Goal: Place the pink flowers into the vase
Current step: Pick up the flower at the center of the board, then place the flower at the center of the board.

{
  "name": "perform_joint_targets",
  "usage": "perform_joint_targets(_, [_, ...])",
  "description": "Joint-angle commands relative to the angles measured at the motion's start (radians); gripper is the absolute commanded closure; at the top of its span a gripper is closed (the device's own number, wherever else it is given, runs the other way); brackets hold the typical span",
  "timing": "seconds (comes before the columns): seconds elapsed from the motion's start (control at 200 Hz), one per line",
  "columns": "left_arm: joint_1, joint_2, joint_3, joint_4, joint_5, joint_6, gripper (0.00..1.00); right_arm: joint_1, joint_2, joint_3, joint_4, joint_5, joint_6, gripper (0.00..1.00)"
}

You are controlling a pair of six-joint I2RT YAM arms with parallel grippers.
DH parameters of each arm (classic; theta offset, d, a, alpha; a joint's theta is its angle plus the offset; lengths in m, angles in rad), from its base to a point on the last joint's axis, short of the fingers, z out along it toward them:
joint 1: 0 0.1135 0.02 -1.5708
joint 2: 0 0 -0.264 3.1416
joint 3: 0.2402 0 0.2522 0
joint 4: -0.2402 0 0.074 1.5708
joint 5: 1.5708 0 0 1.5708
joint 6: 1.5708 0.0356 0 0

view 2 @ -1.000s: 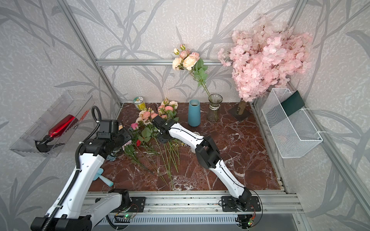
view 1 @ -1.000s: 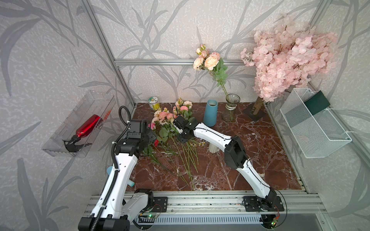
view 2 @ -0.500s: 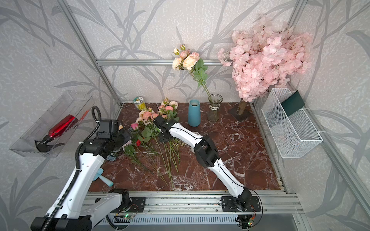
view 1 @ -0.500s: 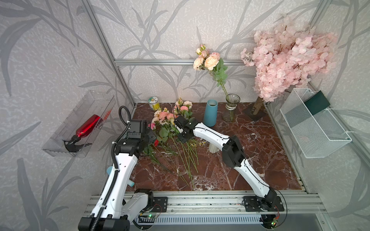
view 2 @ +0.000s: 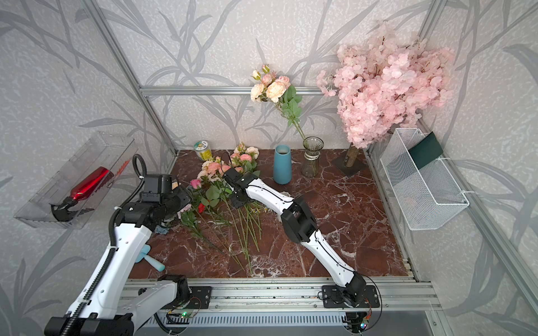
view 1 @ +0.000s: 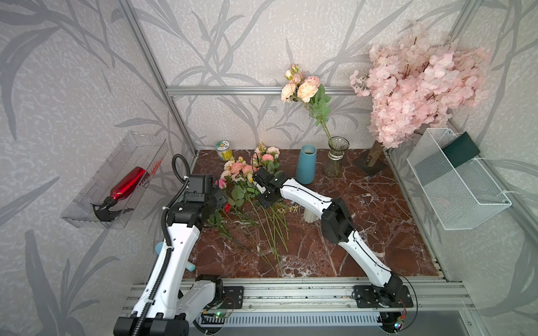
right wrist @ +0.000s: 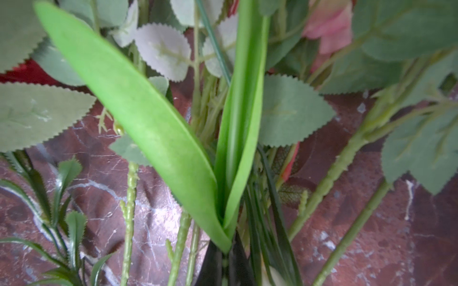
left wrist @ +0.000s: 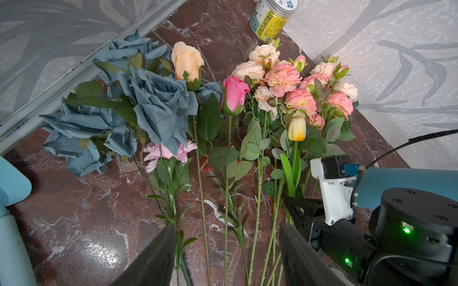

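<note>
Item 1, my right jaws: together, pinched on the yellow tulip (left wrist: 296,128) low on its stem, where the leaves fork.
Item 2, my left jaws: apart, gripping nothing, above loose stems on the surface (left wrist: 74,210).
Item 3, the pink flowers (left wrist: 292,84): heads lying just beyond both jaws (one pink spray (view 1: 300,90) stands in the glass vase (view 1: 334,157), well apart).

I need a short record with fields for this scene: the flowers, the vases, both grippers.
pink flowers: some lie on the table; one spray stands in the glass vase
blue vase: upright beside the glass vase, no flowers in it
left gripper: open, over the stems
right gripper: shut, low among the stems by the yellow tulip
</note>
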Motion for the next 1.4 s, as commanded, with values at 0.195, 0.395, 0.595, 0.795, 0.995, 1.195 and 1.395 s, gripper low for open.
perform_joint_targets(0.195, [0.003,-0.035,0.004,0.000,0.003,0.006,0.33,0.023,-0.297,-0.195,0.106,-0.077,0.011,1.00])
perform_joint_targets(0.395, [0.006,-0.048,0.018,-0.005,-0.017,0.003,0.33,0.083,-0.322,-0.196,0.126,-0.162,0.023,1.00])
perform_joint_targets(0.595, [0.006,-0.089,0.034,-0.006,-0.029,0.005,0.32,0.141,-0.214,-0.046,0.101,-0.233,0.058,1.00])
perform_joint_targets(0.795, [0.005,-0.107,0.065,-0.054,-0.068,0.016,0.32,0.159,-0.085,0.115,0.061,-0.274,0.084,1.00])
perform_joint_targets(0.995, [0.006,-0.112,0.077,-0.072,-0.082,0.021,0.32,0.160,0.013,0.190,0.042,-0.333,0.119,0.99])
perform_joint_targets(1.195, [0.006,-0.107,0.064,-0.053,-0.065,0.018,0.32,0.191,-0.012,0.192,0.011,-0.246,0.082,0.67])
perform_joint_targets(1.395, [0.006,-0.084,0.070,-0.045,-0.060,0.019,0.31,0.174,-0.147,0.096,0.039,-0.168,0.045,0.62])
